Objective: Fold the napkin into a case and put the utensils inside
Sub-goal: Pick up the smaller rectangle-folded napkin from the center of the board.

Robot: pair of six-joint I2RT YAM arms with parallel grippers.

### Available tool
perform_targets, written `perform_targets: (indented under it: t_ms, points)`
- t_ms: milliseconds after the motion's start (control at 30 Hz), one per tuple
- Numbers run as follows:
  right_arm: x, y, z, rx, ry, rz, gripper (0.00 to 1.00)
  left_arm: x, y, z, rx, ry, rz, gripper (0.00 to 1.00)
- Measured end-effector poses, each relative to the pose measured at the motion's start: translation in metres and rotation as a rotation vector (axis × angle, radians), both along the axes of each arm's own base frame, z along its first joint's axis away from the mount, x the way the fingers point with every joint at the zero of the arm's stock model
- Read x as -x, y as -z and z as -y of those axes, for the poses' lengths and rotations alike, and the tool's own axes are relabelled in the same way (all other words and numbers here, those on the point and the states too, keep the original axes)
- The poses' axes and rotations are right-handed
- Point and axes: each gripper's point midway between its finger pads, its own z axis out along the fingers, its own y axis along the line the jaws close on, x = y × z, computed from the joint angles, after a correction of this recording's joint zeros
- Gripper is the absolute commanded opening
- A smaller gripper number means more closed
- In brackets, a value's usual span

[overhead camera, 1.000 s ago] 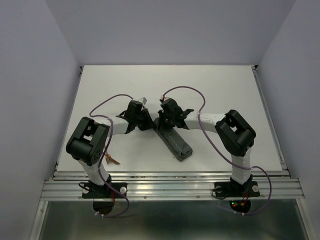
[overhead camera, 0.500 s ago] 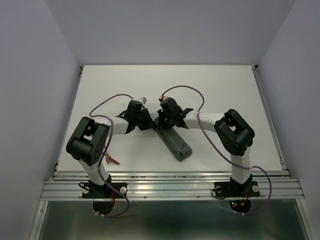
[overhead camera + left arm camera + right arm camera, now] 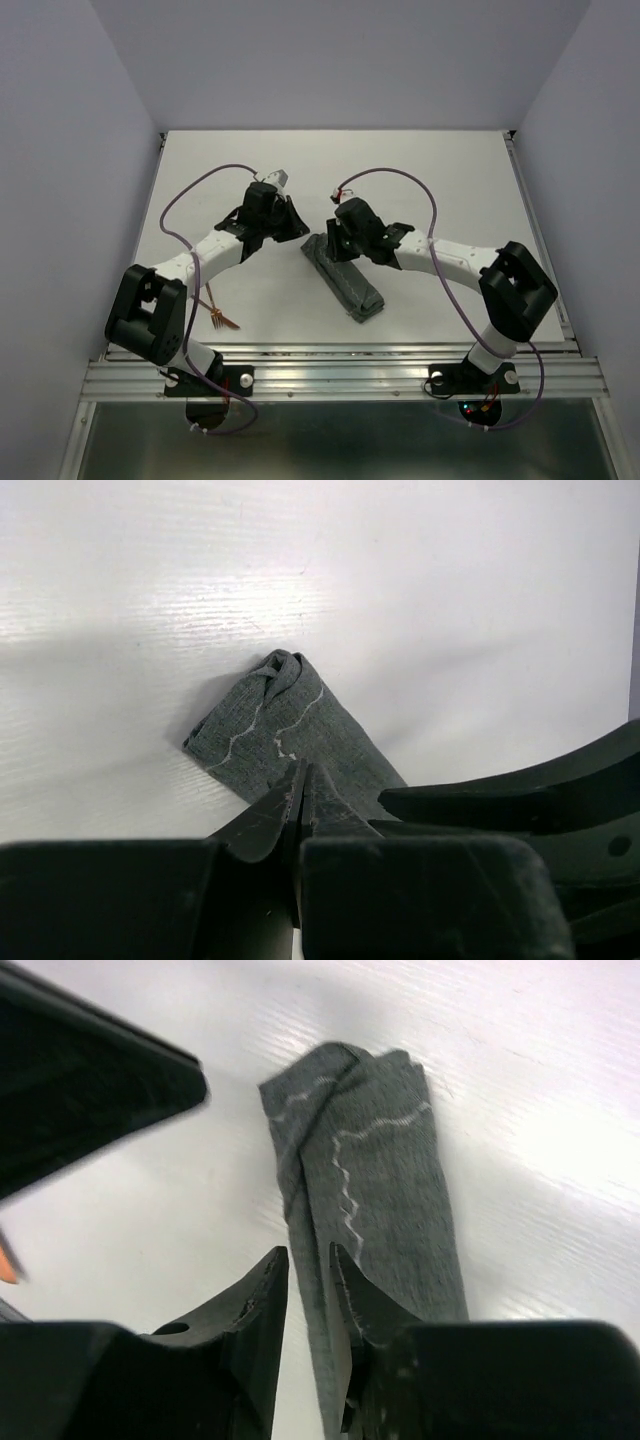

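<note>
You see the case (image 3: 375, 1190), matt grey-green woven cloth with pale stitching; the table (image 3: 420, 590), white with faint grain and soft sheen; the jaws, matt black plastic.

no readable text, labels, brands, numbers, signs anywhere

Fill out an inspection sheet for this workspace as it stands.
Surface: white table, matt.
Job's things: napkin folded into a narrow strip, lying diagonally; utensils outside it, near the left arm's base.
Clutter: nothing seen.
End effectors: left end effector shut, by the strip's far end; right end effector nearly shut over that end, grip unclear.
Cables: purple cables looping along both arms.
Surroundings: pale walls on three sides; metal rail at the near edge.
</note>
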Motion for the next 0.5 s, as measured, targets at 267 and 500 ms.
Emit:
perform_targets:
  t_ms: [267,500]
  points:
    - [0.045,0.025,0.021,0.226,-0.028,0.054,0.54,0.004,-0.013,-0.014,-0.034,-0.043,0.010,0.04]
    - [0.068,0.038,0.030,0.386,-0.069,0.118,0.59,0.005,-0.020,-0.040,-0.044,-0.107,0.021,0.05]
